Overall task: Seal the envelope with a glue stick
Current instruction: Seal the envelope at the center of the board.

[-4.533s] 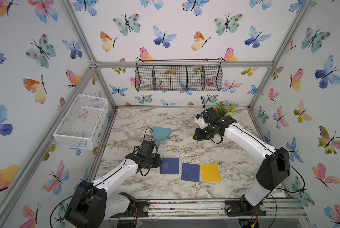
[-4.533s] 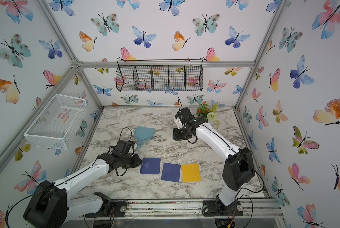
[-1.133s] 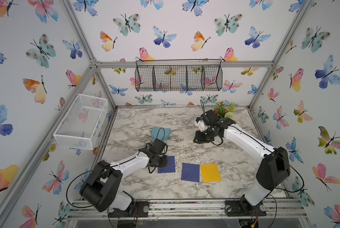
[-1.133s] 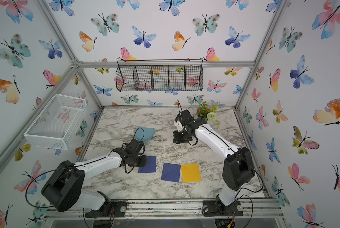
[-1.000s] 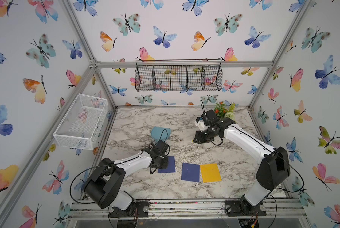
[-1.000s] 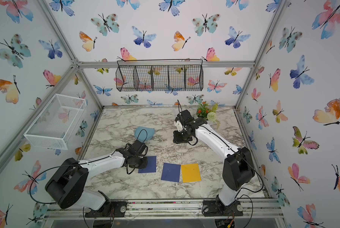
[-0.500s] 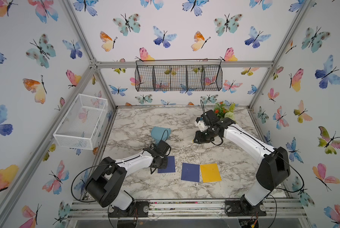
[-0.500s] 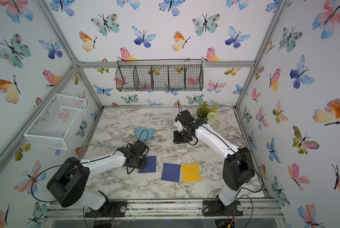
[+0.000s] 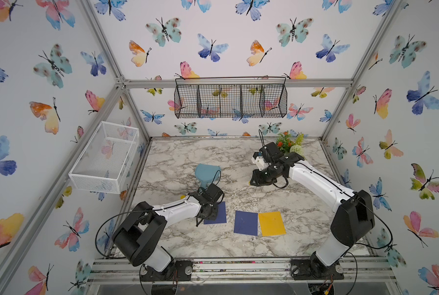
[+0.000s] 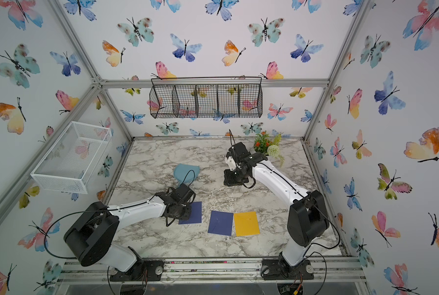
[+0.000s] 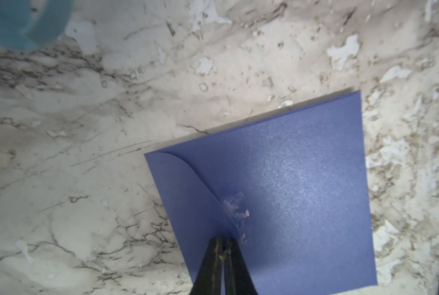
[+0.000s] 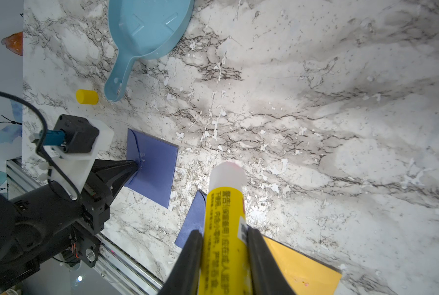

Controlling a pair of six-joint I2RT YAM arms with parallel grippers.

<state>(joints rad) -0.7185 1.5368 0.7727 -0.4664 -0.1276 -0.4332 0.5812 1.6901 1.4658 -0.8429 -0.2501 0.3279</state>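
A navy envelope (image 11: pixel 289 191) lies flat on the marble table (image 9: pixel 238 163), its curved flap folded over and smeared with glue near the point. My left gripper (image 11: pixel 223 241) is shut, its tips low on the flap's point; in a top view the left gripper (image 9: pixel 210 214) covers the left part of the envelope (image 9: pixel 219 214). Farther back and raised, my right gripper (image 12: pixel 224 237) is shut on the uncapped yellow glue stick (image 12: pixel 224 219), whose white tip points towards the envelopes. Seen from above, the right gripper (image 10: pixel 229 180) hangs over bare marble.
A second navy envelope (image 9: pixel 246 222) and a yellow envelope (image 9: pixel 272 223) lie side by side at the front. The glue stick's yellow cap (image 12: pixel 87 97) lies beside a light blue scoop (image 9: pixel 206 172). A small plant (image 9: pixel 288 143) stands at the back right. Wire baskets hang on the walls.
Since several seconds ago my left gripper has moved down onto the left navy envelope. Over the last second it has barely shifted. The right arm has held still with the glue stick.
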